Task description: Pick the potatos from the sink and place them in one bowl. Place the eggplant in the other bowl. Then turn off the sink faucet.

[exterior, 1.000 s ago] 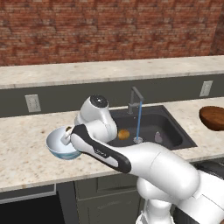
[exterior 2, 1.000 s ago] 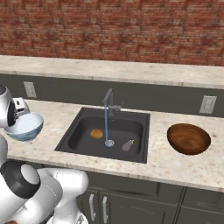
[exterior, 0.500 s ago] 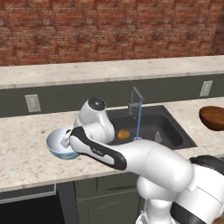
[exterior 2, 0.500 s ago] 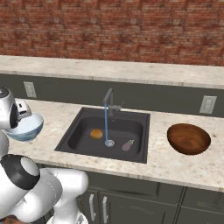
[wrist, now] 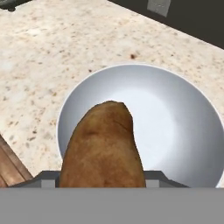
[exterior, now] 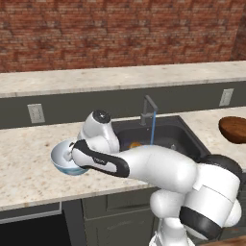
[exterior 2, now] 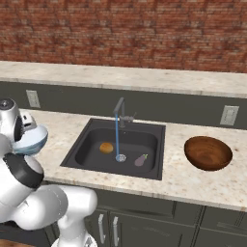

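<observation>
The worktop (exterior 2: 72, 126) looks just as it did a second ago; the arm has clearly shifted. In the sink (exterior 2: 91, 144) water runs from the faucet (exterior 2: 120, 112), with the golden potato (exterior 2: 106, 147) left of the drain and the purple eggplant (exterior 2: 141, 159) right of it. The brown bowl (exterior 2: 208, 153) sits toward the worktop's right end. Over the pale blue-white bowl (wrist: 183, 122), near the left front edge, the gripper (wrist: 103, 181) still hangs, clamped on the darker potato (wrist: 105, 148).

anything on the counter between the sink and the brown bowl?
No. In the right base view the stretch of counter between the sink and the brown bowl is bare speckled stone; the two stand apart.
</observation>
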